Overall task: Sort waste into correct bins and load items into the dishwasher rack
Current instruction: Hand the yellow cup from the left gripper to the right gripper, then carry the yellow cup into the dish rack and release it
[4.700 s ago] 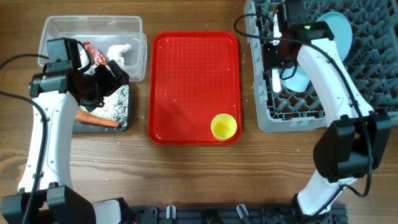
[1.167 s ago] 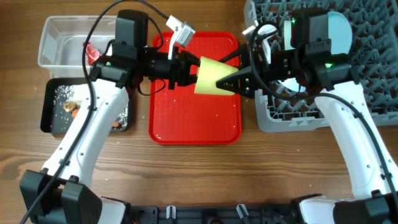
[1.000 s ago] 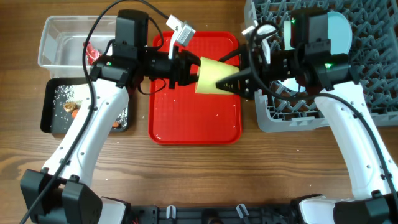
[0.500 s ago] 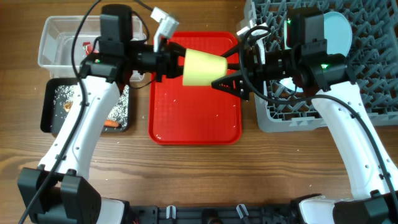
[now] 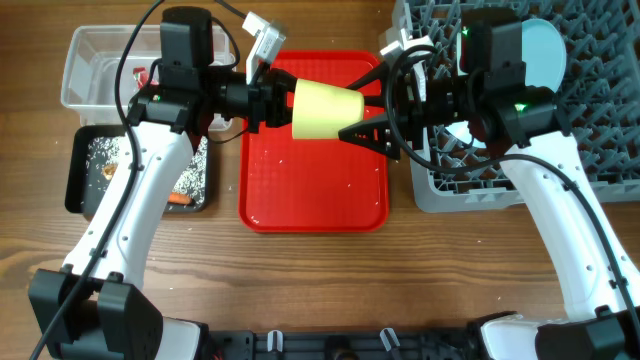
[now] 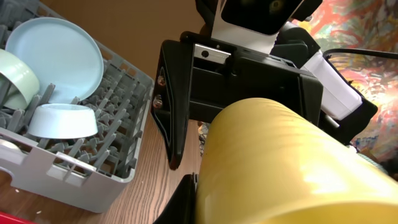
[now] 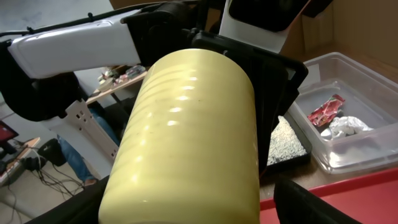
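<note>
A yellow cup (image 5: 325, 110) hangs on its side above the red tray (image 5: 310, 185). My left gripper (image 5: 286, 102) is shut on its rim end; in the left wrist view one black finger (image 6: 183, 202) lies against the cup (image 6: 280, 162). My right gripper (image 5: 352, 112) is open, with its fingers on either side of the cup's base end. The right wrist view shows the cup (image 7: 193, 137) between them, with a gap at the right finger (image 7: 311, 202). In the grey rack (image 5: 590, 110) stand a blue plate (image 6: 59, 53), a green bowl (image 6: 12, 78) and a small dish (image 6: 62, 118).
A clear tub (image 5: 95, 55) at the back left holds a red wrapper (image 7: 326, 111) and white tissue (image 7: 345, 126). Below it a black tray (image 5: 85, 170) holds rice and a carrot (image 5: 180, 200). The rack's near corner (image 6: 74, 168) is close to my right arm.
The cup stood on the red tray at first and is now in the air. In the last second my left arm carried it leftward; the right fingers stayed around it.
</note>
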You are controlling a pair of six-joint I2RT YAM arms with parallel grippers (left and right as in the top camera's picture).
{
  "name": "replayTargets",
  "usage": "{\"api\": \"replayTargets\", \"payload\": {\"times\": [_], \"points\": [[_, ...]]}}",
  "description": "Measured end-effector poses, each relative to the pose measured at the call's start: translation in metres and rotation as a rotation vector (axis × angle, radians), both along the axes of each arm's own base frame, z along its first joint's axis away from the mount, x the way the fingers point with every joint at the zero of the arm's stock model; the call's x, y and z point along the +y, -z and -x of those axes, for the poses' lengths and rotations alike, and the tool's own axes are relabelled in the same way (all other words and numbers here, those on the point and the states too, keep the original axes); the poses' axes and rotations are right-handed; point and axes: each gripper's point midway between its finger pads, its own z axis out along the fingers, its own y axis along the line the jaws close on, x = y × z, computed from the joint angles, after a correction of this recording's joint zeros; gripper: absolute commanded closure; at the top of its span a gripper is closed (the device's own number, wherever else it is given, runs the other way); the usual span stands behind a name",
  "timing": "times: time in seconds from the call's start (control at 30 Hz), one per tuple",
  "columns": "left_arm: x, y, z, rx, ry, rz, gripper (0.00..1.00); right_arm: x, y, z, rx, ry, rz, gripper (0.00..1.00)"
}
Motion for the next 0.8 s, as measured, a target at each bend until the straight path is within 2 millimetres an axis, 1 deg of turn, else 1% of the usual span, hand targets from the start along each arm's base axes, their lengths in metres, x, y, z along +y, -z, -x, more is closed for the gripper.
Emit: {"api": "replayTargets", "payload": {"times": [0.1, 0.13, 0.2, 0.23, 0.27, 0.33, 0.37, 0.5, 0.6, 0.7, 0.8], "points": [[0.000, 0.000, 0.000, 0.000, -0.002, -0.002, 0.96, 0.000, -0.001, 0.001, 0.002, -0.006, -0.005, 0.32], [0.000, 0.000, -0.001, 0.000, -0.003, -0.002, 0.91, 0.000, -0.001, 0.002, 0.005, -0.009, -0.007, 0.34], [0.000, 0.000, -0.001, -0.002, -0.003, -0.002, 0.76, 0.000, -0.002, 0.002, 0.007, -0.011, -0.008, 0.37], [0.000, 0.000, 0.000, -0.001, 0.000, 0.000, 0.67, 0.001, -0.002, 0.001, 0.006, -0.009, -0.007, 0.38], [-0.001, -0.001, 0.002, 0.006, 0.008, 0.002, 0.50, 0.000, -0.001, 0.001, 0.005, -0.005, -0.005, 0.40], [-0.003, -0.001, 0.004, 0.001, 0.020, 0.007, 0.37, 0.000, 0.000, 0.000, 0.003, 0.001, 0.000, 0.41], [-0.004, -0.002, 0.005, 0.006, 0.026, 0.008, 0.33, 0.000, 0.000, 0.000, 0.003, 0.002, 0.001, 0.41], [-0.004, -0.002, 0.006, 0.009, 0.031, 0.011, 0.27, -0.002, 0.000, -0.002, 0.005, 0.011, 0.001, 0.42], [-0.003, -0.002, 0.006, 0.009, 0.030, 0.011, 0.26, -0.010, 0.000, -0.005, 0.021, 0.023, -0.006, 0.43], [-0.001, -0.002, 0.004, 0.009, 0.019, 0.011, 0.26, -0.024, -0.001, -0.011, 0.042, 0.052, -0.017, 0.46], [0.007, -0.002, -0.002, 0.010, -0.005, 0.010, 0.25, -0.042, -0.002, -0.021, 0.056, 0.098, -0.028, 0.47]]}}
